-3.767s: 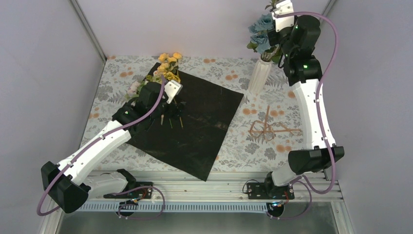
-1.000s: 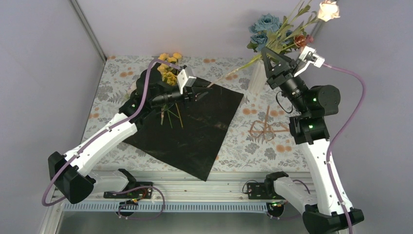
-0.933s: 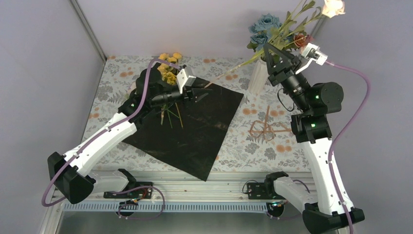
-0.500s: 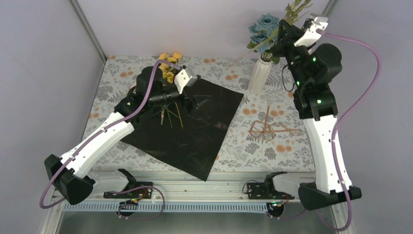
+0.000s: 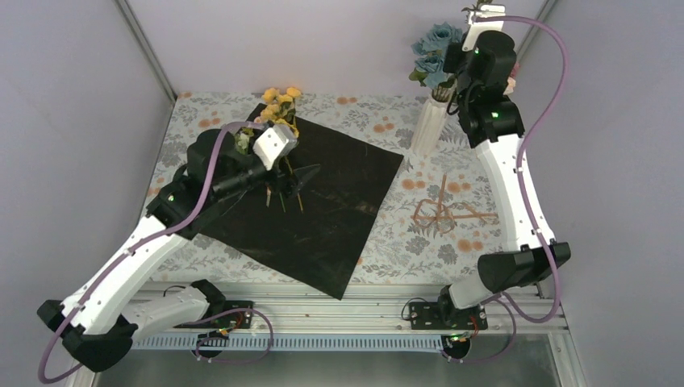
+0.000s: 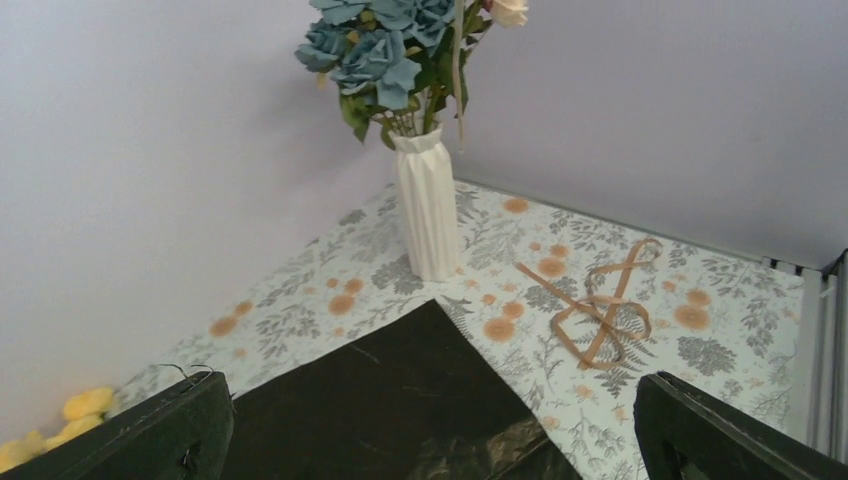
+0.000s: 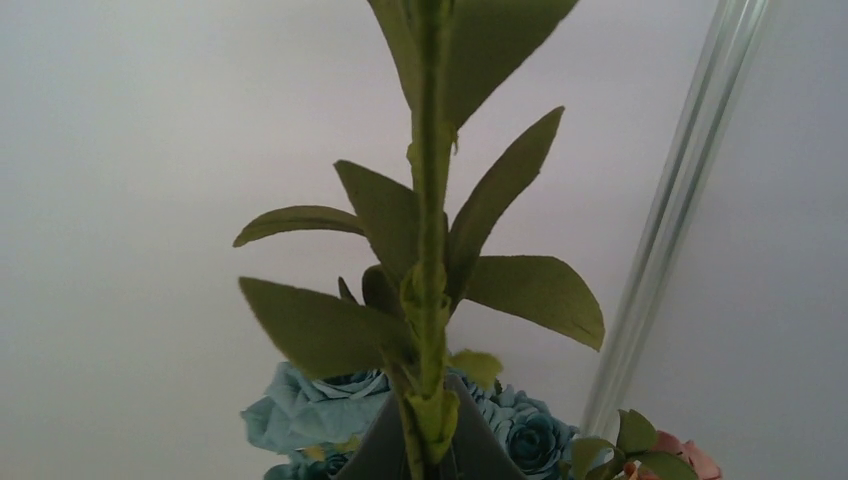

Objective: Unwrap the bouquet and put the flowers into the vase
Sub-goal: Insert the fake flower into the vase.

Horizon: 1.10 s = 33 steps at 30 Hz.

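Grey-walled booth, floral-cloth table (image 5: 452, 242). Right hand (image 7: 425, 455) clamping leafy stem (image 7: 428, 200) upright over ribbed white vase (image 5: 430, 122). Left hand (image 5: 302, 179) hanging wide open over black sheet (image 5: 339, 226), near yellow flowers (image 5: 281, 106). Risk: stem snagging blue roses (image 6: 375, 50), tipping vase.

A leafy green stem (image 7: 428, 200) is seen pinched between the tips of the right gripper (image 7: 425, 455), dead centre. Blue roses (image 7: 300, 412) and a pink bloom (image 7: 692, 462) are glimpsed behind it, with a frame pole (image 7: 680, 200) off to the right.
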Each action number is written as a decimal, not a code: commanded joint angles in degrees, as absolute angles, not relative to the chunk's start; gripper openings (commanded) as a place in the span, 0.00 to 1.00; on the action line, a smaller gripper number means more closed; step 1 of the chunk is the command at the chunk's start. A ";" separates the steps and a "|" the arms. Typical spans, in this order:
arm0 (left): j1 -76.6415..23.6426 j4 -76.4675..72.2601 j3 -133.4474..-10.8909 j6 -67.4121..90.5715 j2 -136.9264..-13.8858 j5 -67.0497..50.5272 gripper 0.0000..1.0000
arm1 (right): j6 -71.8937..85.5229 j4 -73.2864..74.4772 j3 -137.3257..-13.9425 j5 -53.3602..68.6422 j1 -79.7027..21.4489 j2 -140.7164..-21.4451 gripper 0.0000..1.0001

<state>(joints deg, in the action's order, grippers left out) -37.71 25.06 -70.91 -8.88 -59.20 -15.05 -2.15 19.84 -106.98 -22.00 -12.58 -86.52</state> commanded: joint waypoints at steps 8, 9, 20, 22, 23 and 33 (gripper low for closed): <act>-37.70 20.66 -58.95 -10.28 -51.45 -3.93 1.00 | -5.24 16.32 -116.10 -25.71 -12.49 -93.65 0.04; -37.68 20.52 -58.63 -10.21 -51.53 -3.61 1.00 | -5.04 16.28 -116.52 -25.49 -12.48 -93.76 0.04; -37.66 20.55 -57.67 -10.29 -52.15 -4.82 1.00 | -5.65 17.00 -121.07 -25.62 -12.51 -94.86 0.04; -37.70 20.54 -57.45 -10.41 -52.04 -4.79 1.00 | -5.92 17.25 -120.82 -25.57 -12.50 -96.78 0.04; -37.66 20.54 -57.48 -10.42 -52.07 -4.77 1.00 | -6.06 17.31 -120.58 -25.62 -12.51 -97.19 0.04; -37.68 20.84 -57.42 -10.51 -51.67 -4.57 1.00 | -7.51 11.23 -110.13 -24.98 -12.21 -97.20 0.04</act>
